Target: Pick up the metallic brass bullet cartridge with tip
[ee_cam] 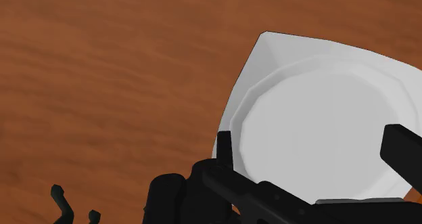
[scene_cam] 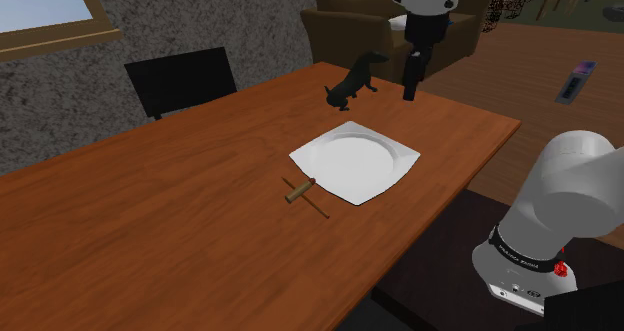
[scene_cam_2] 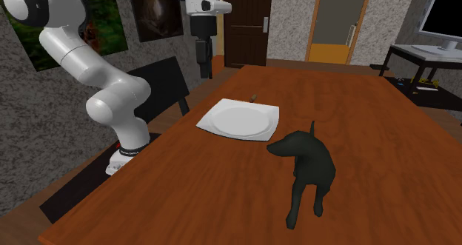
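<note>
The brass cartridge lies on the wooden table just off the white plate's corner, on the shoulder view's left, with its dark tip pointing toward the plate. In the second exterior view the cartridge is a small sliver behind the plate. My gripper hangs well above the table, past the plate's far corner and far from the cartridge. In the wrist view its fingers stand apart over the plate, with nothing between them.
A black dog figurine stands on the table beyond the plate, close under the gripper; its dark body also appears in the wrist view. A black chair sits at the table's far side. A brown sofa is behind.
</note>
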